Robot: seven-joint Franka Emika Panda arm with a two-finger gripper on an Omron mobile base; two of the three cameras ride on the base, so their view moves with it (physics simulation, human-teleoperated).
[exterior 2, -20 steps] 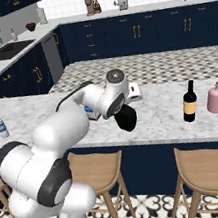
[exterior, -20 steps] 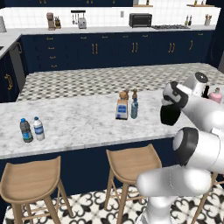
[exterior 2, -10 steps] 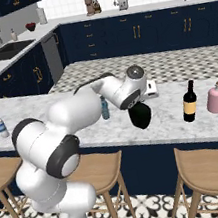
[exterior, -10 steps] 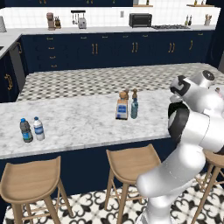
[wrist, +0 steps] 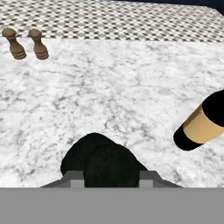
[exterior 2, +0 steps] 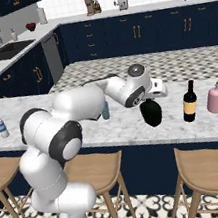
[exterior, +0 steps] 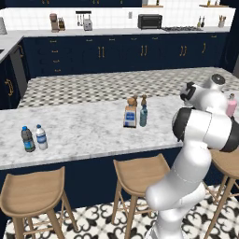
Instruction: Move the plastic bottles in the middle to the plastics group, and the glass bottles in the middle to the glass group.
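The black flask is held by its neck in the clenched claw, hanging over the worktop left of the wine bottle and pink bottle. The square bottle and blue-grey bottle are seen mid-worktop, two water bottles far left. Two brown shakers are shown in the hand view.

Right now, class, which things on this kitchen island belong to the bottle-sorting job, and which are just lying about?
Job things:
black flask, held in the shut jaws
slim blue water bottle
square corked bottle
wine bottle
pink bottle
two small water bottles

Lying about:
two brown shakers
wooden stools
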